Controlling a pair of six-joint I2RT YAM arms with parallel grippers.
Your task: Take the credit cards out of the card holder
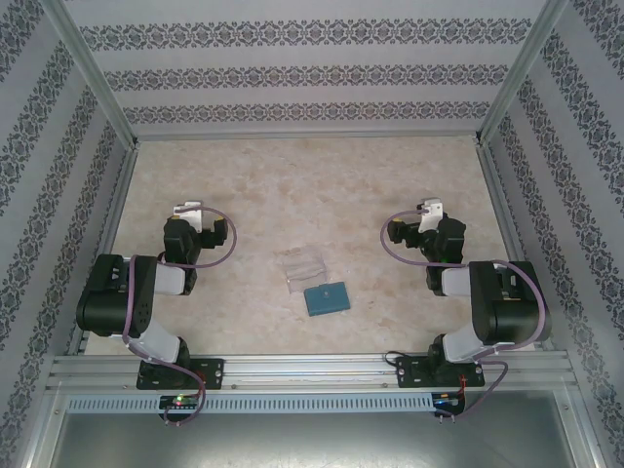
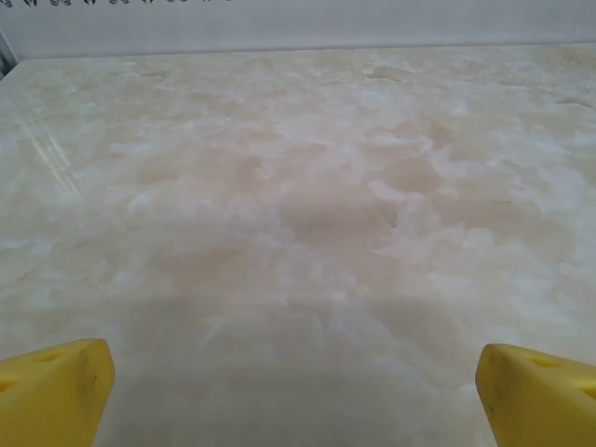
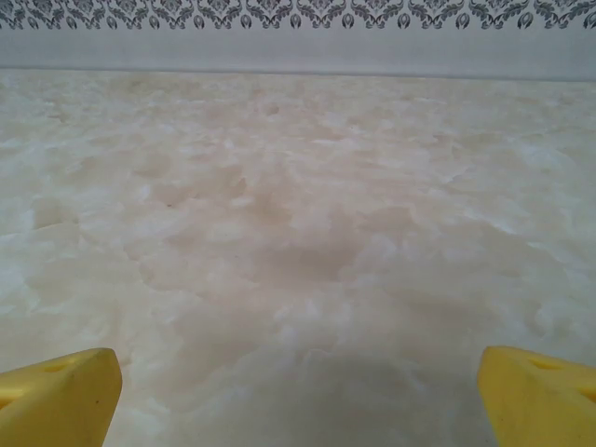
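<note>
Left to right. The left gripper (image 1: 187, 211) rests low over the table (image 1: 292, 175), well left of the work; in its wrist view the yellow fingers (image 2: 51, 391) sit at opposite edges with bare marble between them, so it is spread wide and empty. Near the table's middle lies a clear plastic piece (image 1: 299, 265), and just beside it, nearer the arms and slightly to the right, the teal holder (image 1: 326, 297) lies flat and skewed to the table edge; whether the two touch cannot be told. The holder lies roughly midway between the arms, toward the near edge. Its tab is too small to make out, and the cards are judged to be inside it. The right gripper (image 1: 431, 208) mirrors the left, well right of the holder; its wrist view shows its fingers (image 3: 56, 396) likewise far apart over bare table, released. Handling, as a judgement: the holder is light, thin and probably pliant, so it may slide on the smooth marble if pushed from one side. One gripper should pin or pinch it by an edge while the other draws the cards out. The cards should be stiff, thin and slippery, best pinched across an exposed short edge.
</note>
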